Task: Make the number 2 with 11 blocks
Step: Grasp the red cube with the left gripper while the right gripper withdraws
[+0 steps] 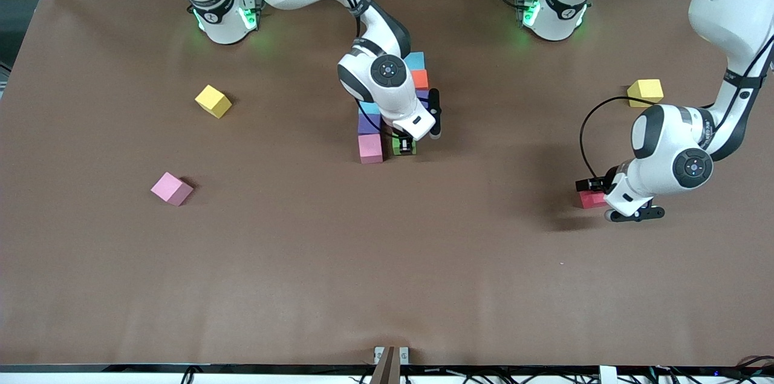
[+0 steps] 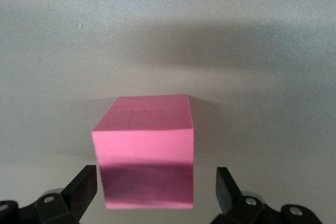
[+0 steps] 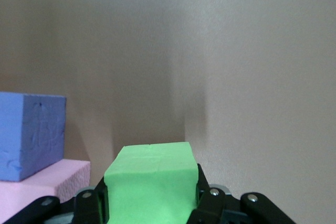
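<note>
While clamped, green block inside right claw

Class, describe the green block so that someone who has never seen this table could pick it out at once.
Find the cluster of coloured blocks mid-table, under the right arm. At the end nearest the front camera, beside a pink block, sits the green block. It is the only green one, and the right gripper has its jaws shut on it.

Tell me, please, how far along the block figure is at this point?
Done: a cluster of blocks sits mid-table, partly hidden by the right arm. In hand: the right gripper is shut on the green block, beside the cluster's pink block; the left gripper is open around a red block, not yet gripped. Left: those two and the loose pink block.
</note>
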Action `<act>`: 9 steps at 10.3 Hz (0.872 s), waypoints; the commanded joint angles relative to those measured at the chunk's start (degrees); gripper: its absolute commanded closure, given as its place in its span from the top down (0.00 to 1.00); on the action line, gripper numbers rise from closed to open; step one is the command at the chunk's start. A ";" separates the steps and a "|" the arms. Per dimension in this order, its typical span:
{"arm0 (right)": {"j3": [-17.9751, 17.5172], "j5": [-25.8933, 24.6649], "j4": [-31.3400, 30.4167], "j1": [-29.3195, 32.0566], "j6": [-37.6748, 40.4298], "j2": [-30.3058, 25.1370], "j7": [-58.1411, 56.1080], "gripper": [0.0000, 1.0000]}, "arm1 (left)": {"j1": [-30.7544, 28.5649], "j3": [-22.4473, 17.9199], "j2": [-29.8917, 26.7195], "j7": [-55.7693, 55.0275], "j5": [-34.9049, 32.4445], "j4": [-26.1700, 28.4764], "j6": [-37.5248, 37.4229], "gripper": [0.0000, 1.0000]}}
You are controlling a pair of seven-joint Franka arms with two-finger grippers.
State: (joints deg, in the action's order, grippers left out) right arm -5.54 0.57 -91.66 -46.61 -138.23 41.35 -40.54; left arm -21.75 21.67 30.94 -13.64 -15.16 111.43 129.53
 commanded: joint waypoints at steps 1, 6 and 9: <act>0.09 -3.90 -2.56 0.64 -0.72 -0.83 1.25 0.00 | -0.22 0.21 1.57 -1.48 -1.54 -1.12 1.25 1.00; 0.35 -4.00 -2.65 0.99 -1.07 -0.83 1.25 0.00 | -0.13 0.21 2.46 -1.30 -1.54 -2.09 1.52 0.81; 0.35 -4.00 -2.91 1.08 -1.16 -0.92 1.34 0.00 | 0.13 0.30 2.46 -1.04 -1.54 -2.09 1.52 0.72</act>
State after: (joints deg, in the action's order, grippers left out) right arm -4.70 -1.76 -93.18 -46.14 -138.73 41.36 -40.52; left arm -21.73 21.68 32.96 -13.65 -15.16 109.94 130.73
